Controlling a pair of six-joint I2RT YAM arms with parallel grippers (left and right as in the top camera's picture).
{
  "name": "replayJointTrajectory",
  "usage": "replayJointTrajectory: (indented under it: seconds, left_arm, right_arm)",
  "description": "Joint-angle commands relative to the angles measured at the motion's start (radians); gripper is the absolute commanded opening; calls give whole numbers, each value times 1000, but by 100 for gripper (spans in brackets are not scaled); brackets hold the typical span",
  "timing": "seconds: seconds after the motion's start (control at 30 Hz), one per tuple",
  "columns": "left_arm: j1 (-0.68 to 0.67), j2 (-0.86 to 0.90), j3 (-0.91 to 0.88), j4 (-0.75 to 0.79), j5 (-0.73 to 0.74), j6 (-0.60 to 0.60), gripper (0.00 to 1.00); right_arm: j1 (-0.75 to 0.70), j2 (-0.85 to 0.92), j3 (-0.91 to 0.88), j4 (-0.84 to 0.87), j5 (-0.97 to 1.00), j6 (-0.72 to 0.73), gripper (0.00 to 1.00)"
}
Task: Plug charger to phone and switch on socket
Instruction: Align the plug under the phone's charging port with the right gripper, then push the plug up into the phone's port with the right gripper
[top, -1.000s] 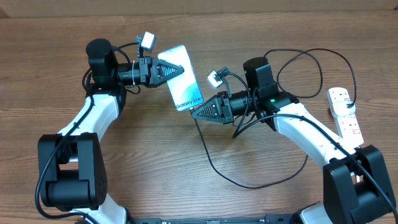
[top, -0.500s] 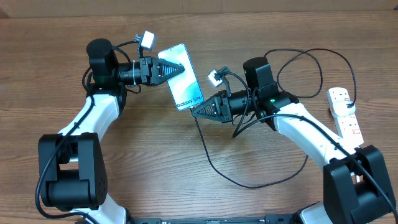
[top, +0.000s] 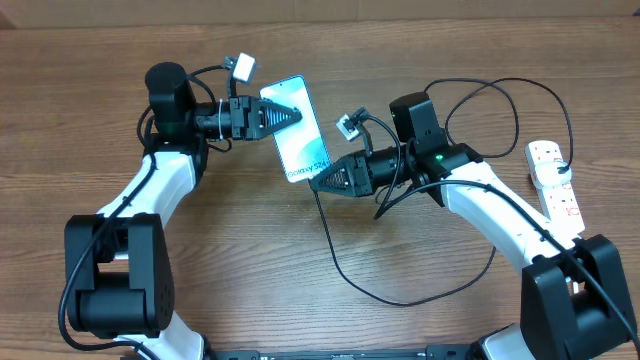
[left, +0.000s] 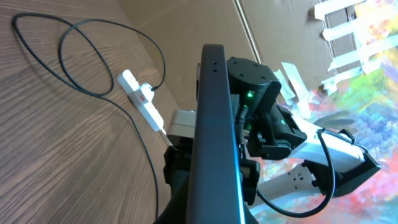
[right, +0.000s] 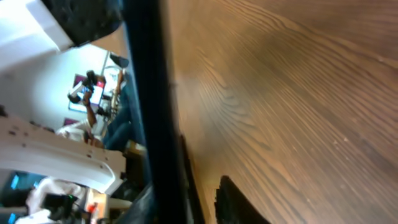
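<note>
The phone (top: 305, 145) has a light blue screen and is held off the table, tilted. My left gripper (top: 292, 114) is shut on its upper end. In the left wrist view the phone (left: 214, 124) shows edge-on. My right gripper (top: 320, 183) is slightly open at the charger's tip, right at the phone's lower "Galaxy S24" end. The black charger cable (top: 333, 255) loops down across the table from there. The tip itself is hidden. In the right wrist view the phone's dark edge (right: 152, 93) stands close against my fingers (right: 205, 199). The white socket strip (top: 556, 192) lies at the far right.
The cable makes a second loop (top: 500, 100) at the back right, near the strip. In the left wrist view the strip (left: 143, 99) and the cable (left: 143, 134) lie on the wood beyond the phone. The wooden table (top: 250, 260) stretches between the arms.
My left gripper has carried the phone slightly to the right, toward my right gripper. The right gripper has shifted slightly and still sits at the phone's lower end.
</note>
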Motion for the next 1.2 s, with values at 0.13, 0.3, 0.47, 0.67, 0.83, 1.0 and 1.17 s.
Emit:
replayJointTrajectory:
  seconds: [0.13, 0.3, 0.47, 0.67, 0.83, 1.0, 1.17]
  left_arm:
    - [-9, 5, -4, 4, -37, 27, 4]
    - [-9, 5, -4, -71, -119, 31, 4]
    - [-9, 5, -4, -325, -278, 35, 4]
    - [-11, 5, -4, -435, -281, 103, 4]
    - [-10, 5, -4, -439, -229, 144, 4]
    - [-10, 5, -4, -442, -223, 174, 4]
    - [-13, 5, -4, -441, -192, 202, 4]
  right_arm:
    - [-51, -140, 29, -96, 23, -5, 56]
    - [-99, -242, 29, -193, 120, -27, 98]
    - [-64, -352, 29, -371, 459, -60, 100]
    - [108, -360, 3, -416, 825, -53, 100]
    - [244, -296, -26, -360, 893, -52, 100]
    - [308, -258, -26, -288, 1025, -45, 96]
    - [307, -242, -26, -236, 1064, -45, 68]
